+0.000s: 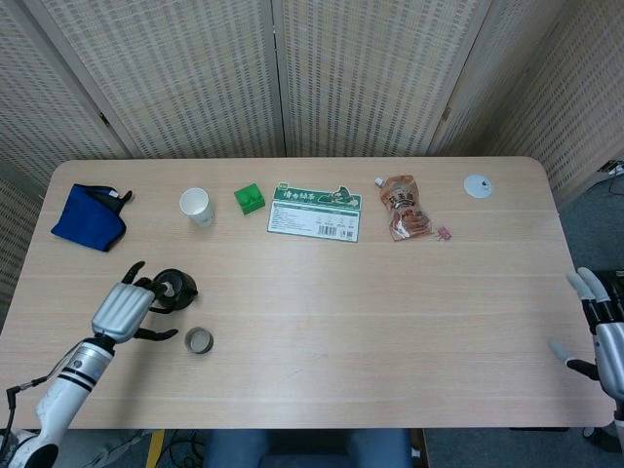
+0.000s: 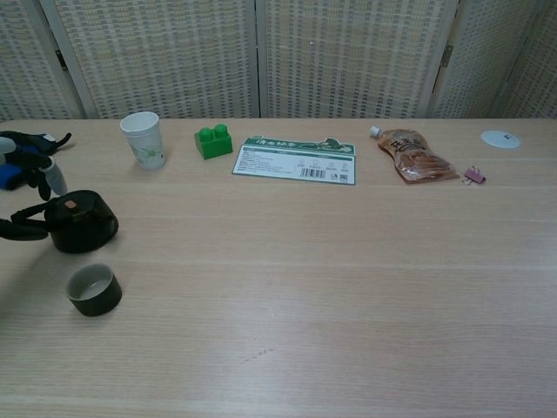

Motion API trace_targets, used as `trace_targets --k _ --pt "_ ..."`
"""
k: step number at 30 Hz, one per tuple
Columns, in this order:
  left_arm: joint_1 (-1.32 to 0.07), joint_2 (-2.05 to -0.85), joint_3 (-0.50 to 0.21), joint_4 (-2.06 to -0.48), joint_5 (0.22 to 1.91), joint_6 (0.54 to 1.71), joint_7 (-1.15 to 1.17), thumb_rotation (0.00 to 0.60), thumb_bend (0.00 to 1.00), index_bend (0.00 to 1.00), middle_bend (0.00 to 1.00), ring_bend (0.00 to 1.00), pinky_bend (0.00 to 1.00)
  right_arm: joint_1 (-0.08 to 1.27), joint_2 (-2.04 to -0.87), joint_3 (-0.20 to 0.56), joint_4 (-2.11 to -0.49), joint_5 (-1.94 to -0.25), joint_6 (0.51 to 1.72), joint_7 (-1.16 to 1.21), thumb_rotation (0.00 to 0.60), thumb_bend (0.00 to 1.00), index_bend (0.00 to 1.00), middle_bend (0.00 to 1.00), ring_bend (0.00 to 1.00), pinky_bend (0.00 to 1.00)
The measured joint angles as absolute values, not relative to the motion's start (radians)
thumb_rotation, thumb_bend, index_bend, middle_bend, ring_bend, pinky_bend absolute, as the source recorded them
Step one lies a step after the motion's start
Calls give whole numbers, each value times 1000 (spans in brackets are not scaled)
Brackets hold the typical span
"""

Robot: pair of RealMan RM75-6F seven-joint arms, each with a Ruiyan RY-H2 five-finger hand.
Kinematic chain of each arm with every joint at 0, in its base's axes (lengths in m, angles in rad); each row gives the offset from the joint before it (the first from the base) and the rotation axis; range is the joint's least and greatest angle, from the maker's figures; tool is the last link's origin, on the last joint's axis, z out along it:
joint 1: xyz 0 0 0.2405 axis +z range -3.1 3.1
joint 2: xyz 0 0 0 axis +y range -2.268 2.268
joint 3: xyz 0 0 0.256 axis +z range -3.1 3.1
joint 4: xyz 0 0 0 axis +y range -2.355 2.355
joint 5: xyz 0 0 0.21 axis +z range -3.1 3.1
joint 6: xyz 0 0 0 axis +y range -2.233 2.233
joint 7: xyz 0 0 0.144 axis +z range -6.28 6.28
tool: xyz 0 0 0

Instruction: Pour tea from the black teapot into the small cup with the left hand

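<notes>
The black teapot (image 1: 174,290) (image 2: 79,223) stands upright on the table near the left side. The small dark cup (image 1: 199,340) (image 2: 93,289) sits just in front of it, toward me. My left hand (image 1: 122,310) (image 2: 31,167) is directly left of the teapot with its fingers spread and holds nothing; only its fingertips show at the left edge of the chest view. Whether a fingertip still touches the pot I cannot tell. My right hand (image 1: 600,331) hovers off the table's right edge, fingers apart and empty.
A blue cloth (image 1: 88,216) lies at the far left. Along the back stand a white paper cup (image 1: 196,206), a green block (image 1: 250,199), a green card (image 1: 315,212), a brown snack pouch (image 1: 404,207), a pink clip (image 1: 444,233) and a white disc (image 1: 478,185).
</notes>
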State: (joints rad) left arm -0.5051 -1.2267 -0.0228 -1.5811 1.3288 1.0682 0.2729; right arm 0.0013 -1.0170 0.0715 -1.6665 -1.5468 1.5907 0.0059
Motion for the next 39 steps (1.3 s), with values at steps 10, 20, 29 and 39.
trace_targets --k 10,20,29,39 --pt "-485 -1251 -22 -1593 1294 1081 311 294 154 314 363 324 0 15 -992 89 -1686 -1543 1589 -3 600 136 69 81 0 2" --pt "-497 -1281 -25 -1577 1279 1062 363 295 154 341 363 323 0 16 -983 93 -1688 -1533 1586 1 600 136 70 81 0 2" --pt "-502 -1298 -25 -1563 1261 1052 402 294 154 366 366 334 0 14 -982 92 -1683 -1529 1588 9 600 136 69 81 0 2" --pt "-505 -1301 -21 -1564 1255 1048 429 294 154 382 382 343 0 11 -985 90 -1679 -1527 1589 11 600 137 70 81 0 2"
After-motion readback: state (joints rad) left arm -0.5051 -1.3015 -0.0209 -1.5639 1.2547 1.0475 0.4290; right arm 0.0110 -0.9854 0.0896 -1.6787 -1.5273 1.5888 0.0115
